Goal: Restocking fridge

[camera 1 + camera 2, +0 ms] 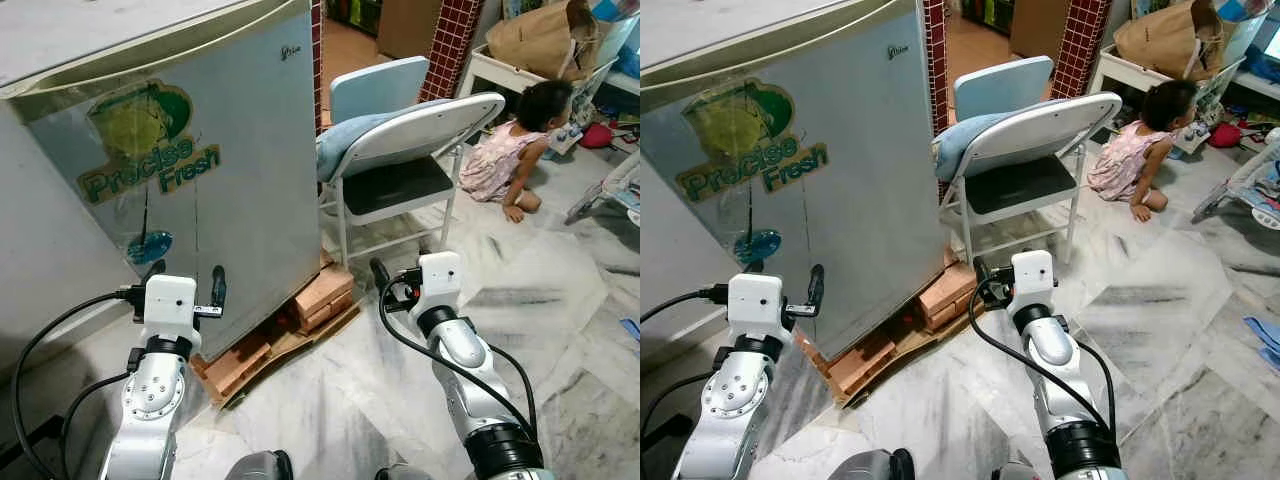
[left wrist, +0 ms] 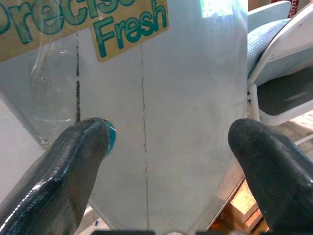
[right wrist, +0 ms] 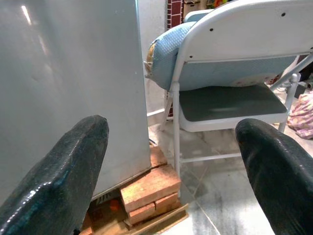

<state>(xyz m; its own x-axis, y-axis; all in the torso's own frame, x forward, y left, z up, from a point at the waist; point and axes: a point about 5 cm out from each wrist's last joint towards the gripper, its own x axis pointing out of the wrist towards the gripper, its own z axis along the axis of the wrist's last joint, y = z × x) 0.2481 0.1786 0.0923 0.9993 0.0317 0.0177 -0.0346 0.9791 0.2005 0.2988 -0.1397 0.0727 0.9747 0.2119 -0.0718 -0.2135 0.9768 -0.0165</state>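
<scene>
Left end effector [image 1: 185,285] is raised with its fingers spread and empty, just short of the fridge [image 1: 200,180] — the pale side panel with the "Precise Fresh" sticker [image 1: 150,150] stands straight ahead of it, not touched. Right end effector [image 3: 171,147] is also spread and empty; the fridge's corner lies ahead and to its left, resting on bricks [image 1: 322,295] and flattened cardboard [image 1: 250,360]. Beyond its fingers stands a white folding chair [image 1: 410,150] holding a blue cushion [image 1: 350,135] — further off, a person [image 1: 515,145] sits on the marble floor [image 1: 560,300].
</scene>
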